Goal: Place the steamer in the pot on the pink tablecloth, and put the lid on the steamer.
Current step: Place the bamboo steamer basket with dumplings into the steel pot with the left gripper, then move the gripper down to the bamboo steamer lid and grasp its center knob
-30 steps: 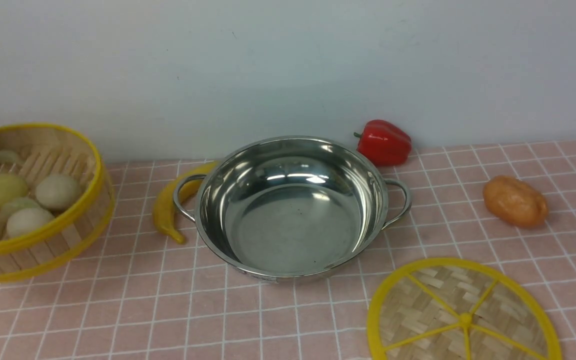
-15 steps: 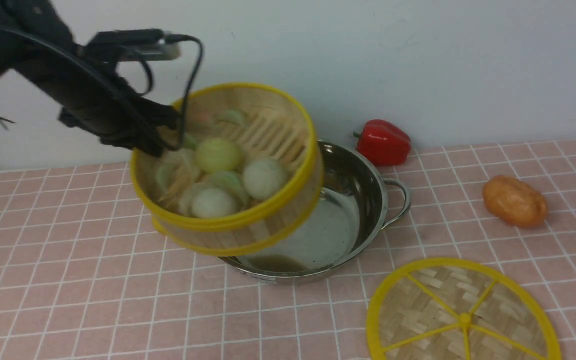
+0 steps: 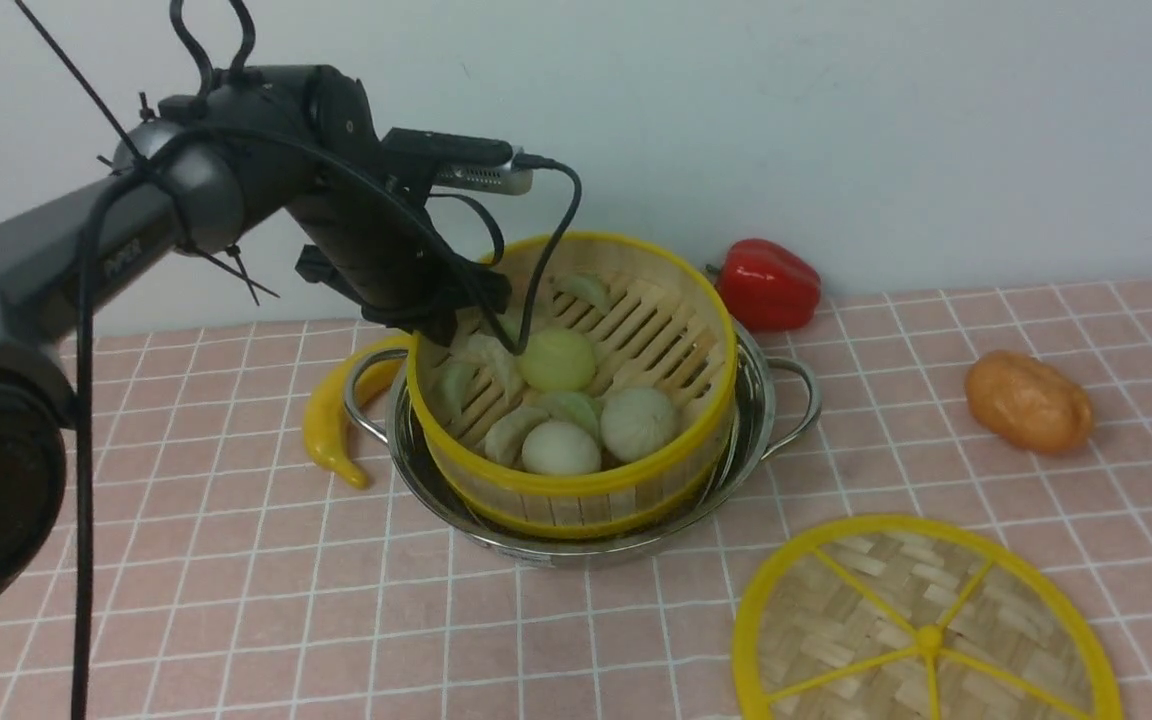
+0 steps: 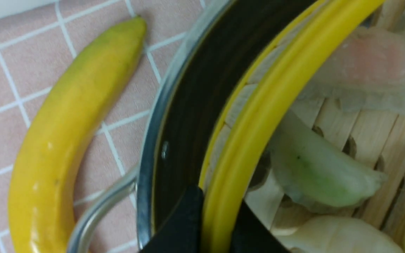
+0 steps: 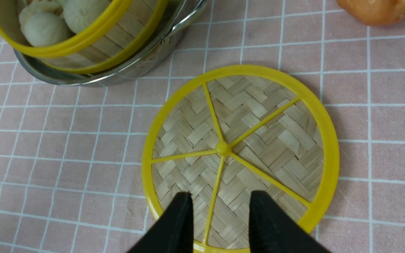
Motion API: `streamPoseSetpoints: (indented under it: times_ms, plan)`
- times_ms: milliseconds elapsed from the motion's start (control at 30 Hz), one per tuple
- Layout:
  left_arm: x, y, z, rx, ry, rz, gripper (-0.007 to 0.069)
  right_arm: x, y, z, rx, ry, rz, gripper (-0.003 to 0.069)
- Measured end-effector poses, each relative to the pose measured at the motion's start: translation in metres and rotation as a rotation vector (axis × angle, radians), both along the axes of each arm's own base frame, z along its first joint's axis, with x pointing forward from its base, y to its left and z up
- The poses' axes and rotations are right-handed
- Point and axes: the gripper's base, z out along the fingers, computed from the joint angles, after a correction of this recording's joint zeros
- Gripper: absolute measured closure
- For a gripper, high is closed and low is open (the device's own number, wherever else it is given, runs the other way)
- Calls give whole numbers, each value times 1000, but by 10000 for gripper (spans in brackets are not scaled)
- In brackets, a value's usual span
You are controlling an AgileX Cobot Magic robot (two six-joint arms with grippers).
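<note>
While the steamer (image 3: 576, 495) is sat inside the pot (image 3: 758, 395), a bit tilted, its yellow rim is pinched by the left gripper (image 4: 217, 209) on the side nearest the banana (image 3: 328, 420), one finger inside, one outside. The lid (image 5: 258, 140) is laid flat on the pink tablecloth (image 3: 236, 600), just beside the pot. The right gripper (image 5: 220, 211) is held over the lid's edge, jaws parted, nothing gripped.

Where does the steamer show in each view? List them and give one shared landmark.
Front: steamer, centre, in the pot.
Left wrist: close up, its rim pinched by the left pincer.
Right wrist: beyond the lid, in the pot.
Shared landmark: the pot.
</note>
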Motion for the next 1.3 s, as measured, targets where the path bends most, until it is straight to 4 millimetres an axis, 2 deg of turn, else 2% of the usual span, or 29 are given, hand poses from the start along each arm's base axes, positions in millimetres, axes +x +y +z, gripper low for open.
streamPoseSetpoints:
  times_ms: [133, 367, 533, 667, 767, 800, 833, 967, 1067, 1133, 1233, 1300]
  plan:
    - [4, -1, -9, 2, 4, 2, 595, 0, 0, 0, 0, 1, 1, 416]
    - [12, -2, -37, 7, 23, 5, 593, 0, 0, 0, 0, 1, 1, 416]
    - [14, -3, -45, 6, 18, 5, 591, 0, 0, 0, 0, 1, 1, 416]
    - [14, -4, -46, -3, 21, 5, 552, 0, 0, 0, 0, 1, 1, 416]
    - [15, -4, -44, -11, 19, 8, 494, 0, 0, 0, 1, 1, 1, 416]
    - [15, -5, -43, -15, 17, 9, 442, 0, 0, 0, 6, 4, 2, 416]
    - [15, -5, -43, -15, 17, 9, 435, 0, 1, 0, 8, 3, 2, 416]
    - [14, -3, -18, 6, 7, -5, 290, -2, 3, 0, 39, 20, 15, 416]
    - [11, 1, 24, 43, -33, -16, 205, -2, 7, 3, 83, 12, 24, 416]
    - [5, 6, 56, 77, -51, -17, 178, 0, 9, 5, 115, -12, 37, 416]
    - [-3, 11, 89, 112, -99, -12, 171, 5, 14, 9, 174, -51, 68, 416]
    - [-17, 20, 132, 147, -196, 2, 179, 14, 24, 12, 281, -80, 140, 416]
